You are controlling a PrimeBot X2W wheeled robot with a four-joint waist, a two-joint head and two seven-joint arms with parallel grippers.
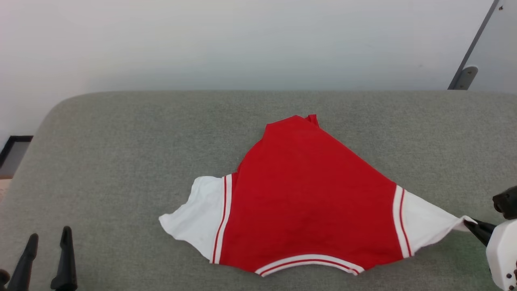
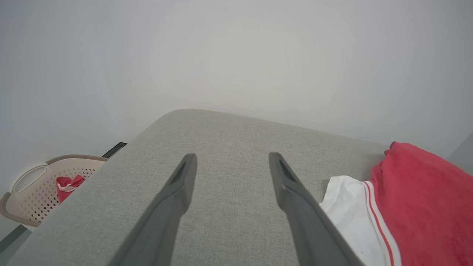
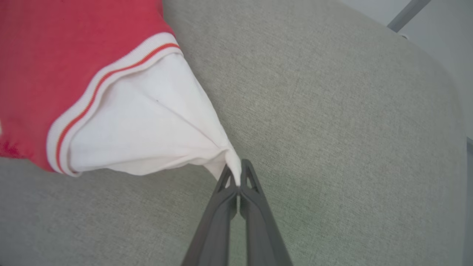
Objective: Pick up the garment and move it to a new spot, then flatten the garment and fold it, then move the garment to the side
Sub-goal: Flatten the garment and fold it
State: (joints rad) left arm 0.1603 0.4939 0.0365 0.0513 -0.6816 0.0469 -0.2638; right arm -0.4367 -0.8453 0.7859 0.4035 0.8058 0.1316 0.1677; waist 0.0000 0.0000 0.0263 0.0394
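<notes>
**Red shirt spread on grey cushion, right sleeve pinched**

The grey upholstered surface (image 1: 121, 161) takes up most of the head view, its far edge against a pale wall (image 1: 242, 40). On it, right of centre, lies the garment (image 1: 307, 194) — red body spread flat, striped neck trim at the near edge, a white sleeve to each side, the far end narrowing to a small crumpled tip.

The left wrist view adds something the head view lacks: a pale perforated basket (image 2: 26, 207) on the floor beyond the surface's edge. That edge half hides it, and the red-and-white cloth (image 2: 68, 184) inside is too small to identify.

The right wrist view shows the right gripper (image 3: 236, 175) clenched on the very tip of the right sleeve, the white cloth drawn into a taut point between the closed fingers. In the head view the frame's right edge cuts this gripper off.

The left gripper (image 2: 232, 157) hovers over bare fabric near the left sleeve — fingers spread wide, grasping nothing, apart from the shirt.
</notes>
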